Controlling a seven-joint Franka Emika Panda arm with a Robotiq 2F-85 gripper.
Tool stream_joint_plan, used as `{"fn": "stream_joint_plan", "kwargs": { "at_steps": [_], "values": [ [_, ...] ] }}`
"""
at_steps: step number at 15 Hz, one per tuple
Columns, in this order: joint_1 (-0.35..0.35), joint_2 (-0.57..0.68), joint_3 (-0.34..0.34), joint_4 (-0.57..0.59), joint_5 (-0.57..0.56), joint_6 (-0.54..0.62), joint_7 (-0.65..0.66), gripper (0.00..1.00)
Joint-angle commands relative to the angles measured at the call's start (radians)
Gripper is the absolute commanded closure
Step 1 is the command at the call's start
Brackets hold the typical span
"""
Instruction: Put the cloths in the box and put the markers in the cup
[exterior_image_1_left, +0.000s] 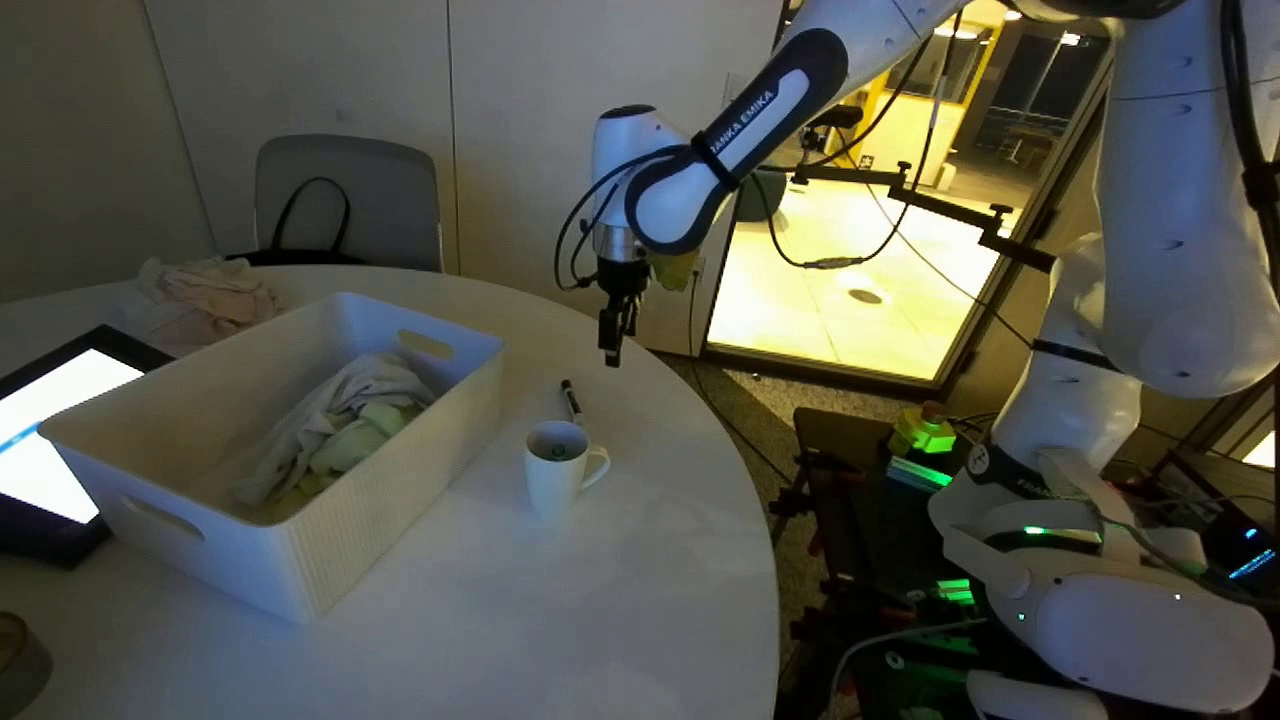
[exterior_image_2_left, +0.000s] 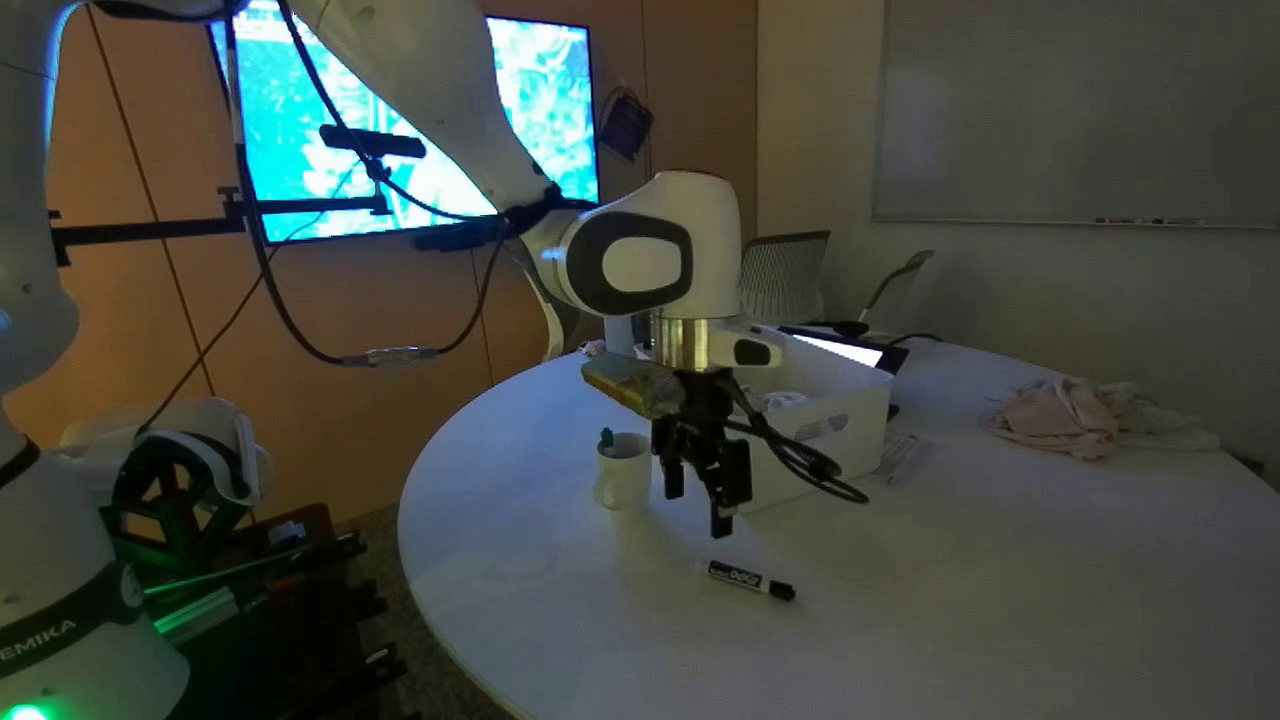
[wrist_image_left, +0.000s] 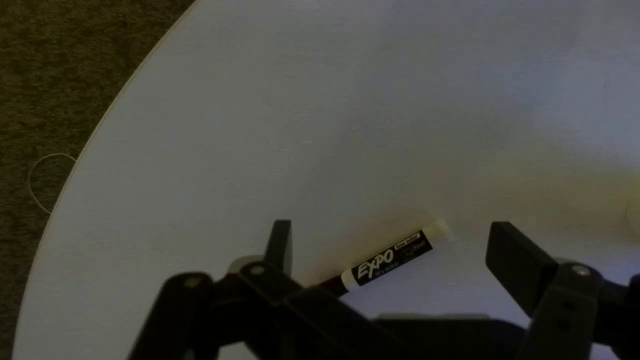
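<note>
The marker (wrist_image_left: 391, 257) is probably light, stiff and apt to roll; the jaws, wide and empty, should pinch its middle.

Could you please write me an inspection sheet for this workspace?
Surface: white table with a curved edge.
Job's things: yellow-green and greyish-white fabric cloths inside the large white plastic box; black-and-white pen-shaped marker lying on the table; white mug with a side handle standing upright, a green tip showing in it.
Clutter: crumpled pinkish and pale fabric heap; black-framed tablet, screen lit.
Gripper: black two-fingered gripper open above the table, holding nothing.
Cables: looped black cable beside the gripper; hanging black cable with a silver connector.
Surroundings: grey chair; large lit wall screen; whiteboard.
</note>
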Motion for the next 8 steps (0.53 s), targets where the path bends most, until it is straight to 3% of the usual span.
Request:
{"fn": "stream_joint_plan", "kwargs": {
  "at_steps": [1, 8],
  "values": [
    [0.019, 0.075, -0.012, 0.027, 0.031, 0.099, 0.104, 0.0],
    [0.064, 0.237, -0.02, 0.162, 0.088, 0.163, 0.322, 0.0]
  ]
}}
